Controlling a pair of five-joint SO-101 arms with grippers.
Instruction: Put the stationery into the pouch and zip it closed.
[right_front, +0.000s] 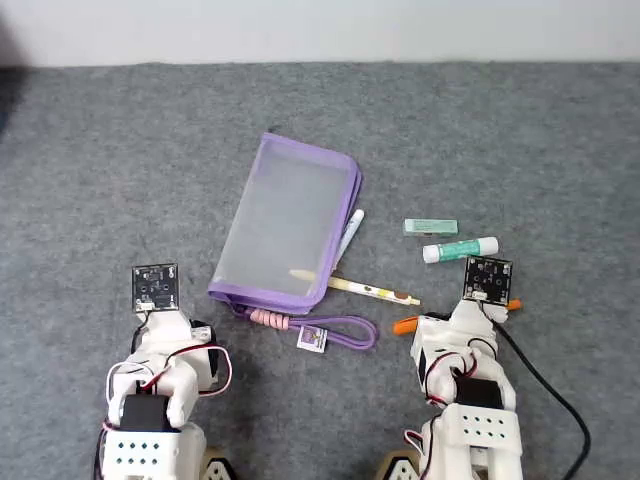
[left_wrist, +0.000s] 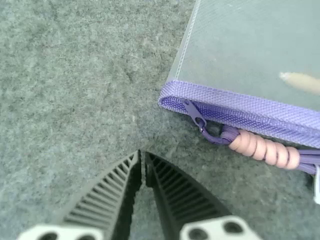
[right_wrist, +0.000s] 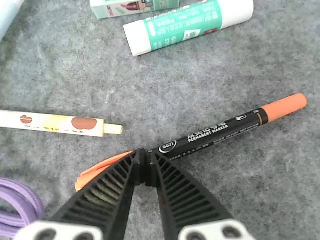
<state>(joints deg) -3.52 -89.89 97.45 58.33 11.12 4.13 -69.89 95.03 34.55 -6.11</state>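
Marker pickup looks in hand: right claw (right_wrist: 145, 164), over the marker (right_wrist: 225, 131) beside the pouch (right_front: 285, 225), and left claw (left_wrist: 143, 159) are closed, empty; right must open first.

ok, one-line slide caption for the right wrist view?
Shut end effector above an orange-capped black marker, glue stick and pen nearby.

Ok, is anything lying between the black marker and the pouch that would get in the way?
Yes. The yellow pen lies lengthwise between the marker and the pouch, and the purple strap loop sits beside that path. Carrying the marker over them should probably clear both.
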